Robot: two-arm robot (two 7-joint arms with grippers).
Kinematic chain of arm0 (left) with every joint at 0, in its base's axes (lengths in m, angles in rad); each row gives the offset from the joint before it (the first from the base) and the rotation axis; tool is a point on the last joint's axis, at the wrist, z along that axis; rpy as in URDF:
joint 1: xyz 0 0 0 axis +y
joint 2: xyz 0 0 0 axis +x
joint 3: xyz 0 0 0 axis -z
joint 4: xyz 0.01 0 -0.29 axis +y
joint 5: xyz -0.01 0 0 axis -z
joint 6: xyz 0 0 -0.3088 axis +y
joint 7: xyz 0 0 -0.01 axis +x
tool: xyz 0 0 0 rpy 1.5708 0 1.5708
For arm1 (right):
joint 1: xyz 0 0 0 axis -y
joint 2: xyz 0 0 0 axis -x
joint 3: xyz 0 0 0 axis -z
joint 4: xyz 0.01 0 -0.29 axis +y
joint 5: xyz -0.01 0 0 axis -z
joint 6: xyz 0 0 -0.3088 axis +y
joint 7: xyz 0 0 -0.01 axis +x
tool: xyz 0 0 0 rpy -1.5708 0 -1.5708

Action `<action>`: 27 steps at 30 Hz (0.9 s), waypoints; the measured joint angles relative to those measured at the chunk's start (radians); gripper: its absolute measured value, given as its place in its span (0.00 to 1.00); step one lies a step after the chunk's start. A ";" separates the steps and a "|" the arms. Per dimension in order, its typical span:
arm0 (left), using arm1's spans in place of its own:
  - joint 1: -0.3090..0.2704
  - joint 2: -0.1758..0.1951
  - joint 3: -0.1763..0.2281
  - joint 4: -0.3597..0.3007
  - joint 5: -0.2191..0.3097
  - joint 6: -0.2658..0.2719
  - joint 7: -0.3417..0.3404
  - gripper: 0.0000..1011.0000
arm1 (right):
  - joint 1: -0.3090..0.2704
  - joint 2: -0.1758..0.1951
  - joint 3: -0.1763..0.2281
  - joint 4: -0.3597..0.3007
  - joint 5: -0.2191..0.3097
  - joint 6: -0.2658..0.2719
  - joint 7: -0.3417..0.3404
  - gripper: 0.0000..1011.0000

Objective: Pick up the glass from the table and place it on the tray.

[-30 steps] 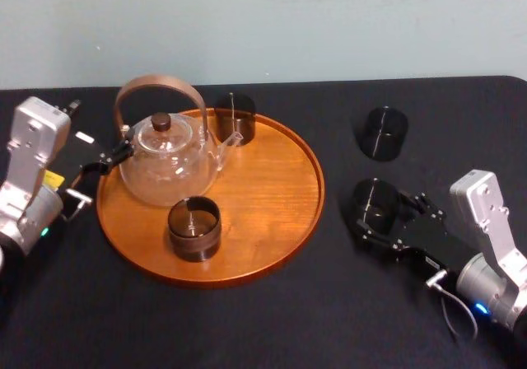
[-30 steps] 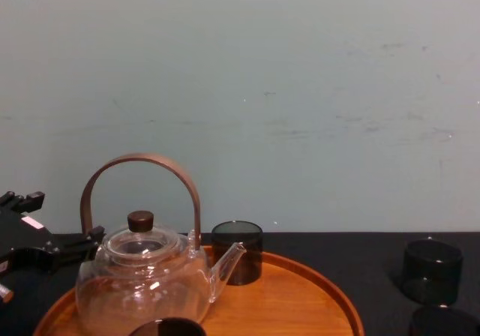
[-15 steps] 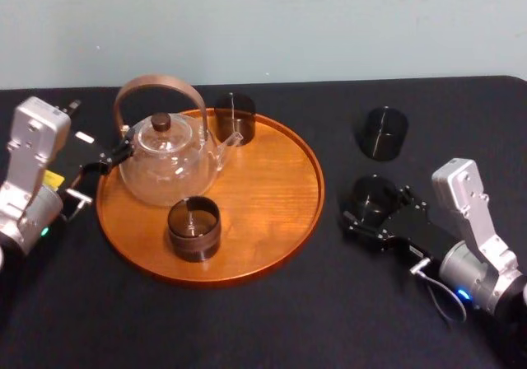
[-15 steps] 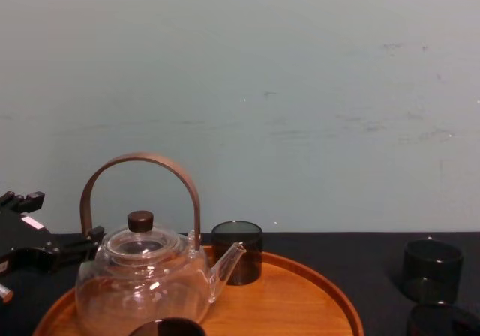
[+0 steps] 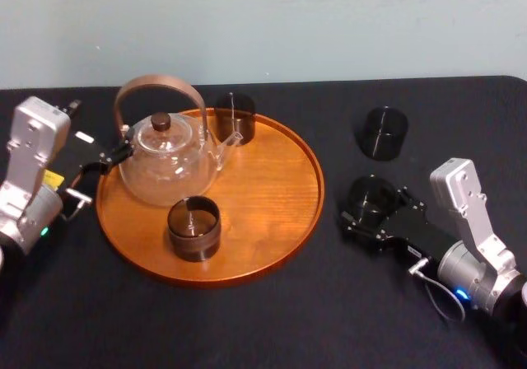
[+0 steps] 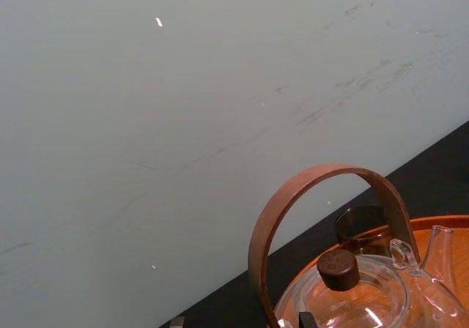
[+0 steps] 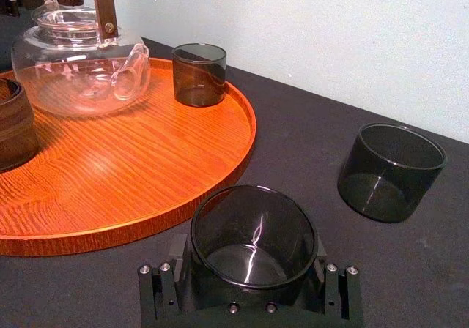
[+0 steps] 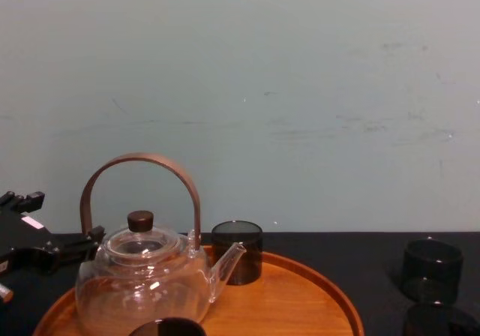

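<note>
Around the glass (image 7: 254, 225) is the right hand (image 5: 375, 208), open and not gripping it, with the smoky cup sitting snug between the two black fingers (image 7: 165, 277). The glass is off the tray (image 5: 272, 221), just past its right rim, down by the black desk (image 5: 272, 319). Honestly can't tell if its base is touching the cloth or a hair above it. It's mouth-up.

A second dark glass (image 5: 381, 132) stands on the desk farther back, near the first one but not touching it.

On the tray there's a clear teapot (image 5: 169, 159) with a brown hoop handle on the left side, spout pointing right. Two more dark glasses are also up there: one (image 5: 194, 229) near the front rim just in front of the teapot, and one (image 5: 235, 115) at the back rim right by the spout.

The left hand (image 5: 111, 156) is parked at the tray's left edge, close to the teapot's side, holding nothing that I can see. It's open.
</note>
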 joint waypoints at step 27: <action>0.000 0.000 0.000 0.000 0.000 0.000 0.000 1.00 | -0.005 0.008 0.008 -0.040 0.004 -0.006 0.007 0.90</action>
